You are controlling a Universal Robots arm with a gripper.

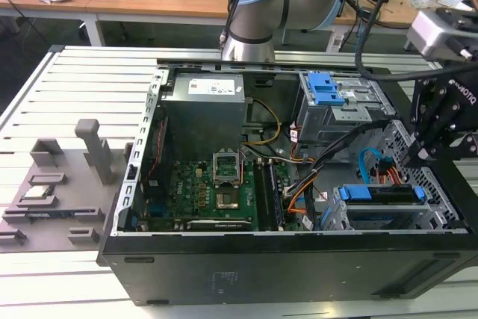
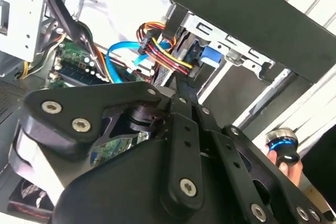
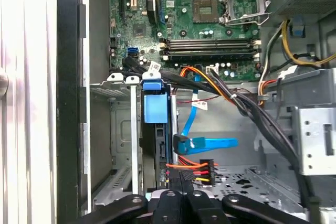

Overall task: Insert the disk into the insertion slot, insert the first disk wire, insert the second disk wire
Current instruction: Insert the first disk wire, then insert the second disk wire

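ITEM: open case (image 1: 284,267), drive corner, near end at the exterior view's right.

DISK (image 3: 155,106): seated on edge in the slot (image 3: 122,124), blue carrier tab toward the motherboard (image 3: 210,3). Insertion looks done.

BLUE WIRE (image 3: 210,143): its plug sits against the disk's edge, apparently home.

POWER WIRE (image 3: 191,166): red, orange and yellow strands with a black plug, just beside the blue plug at the disk's edge.

GRIPPER (image 3: 181,182): jaws drawn together and, by the look of both wrist views, pinched on the power wire at its plug. Whether the plug is seated cannot be told.

HAZARDS (judged):
- A plug pushed in askew could bend contacts or jam.
- Pressure might shift the disk in its slot.
- The gripper may knock the blue plug loose, since the two are close.
- The black cable bundle (image 3: 273,124) lies near and could snag.

WRITING: white label on the power supply (image 1: 215,87), print too small to read. White lettering on the gripper body, not transcribed.
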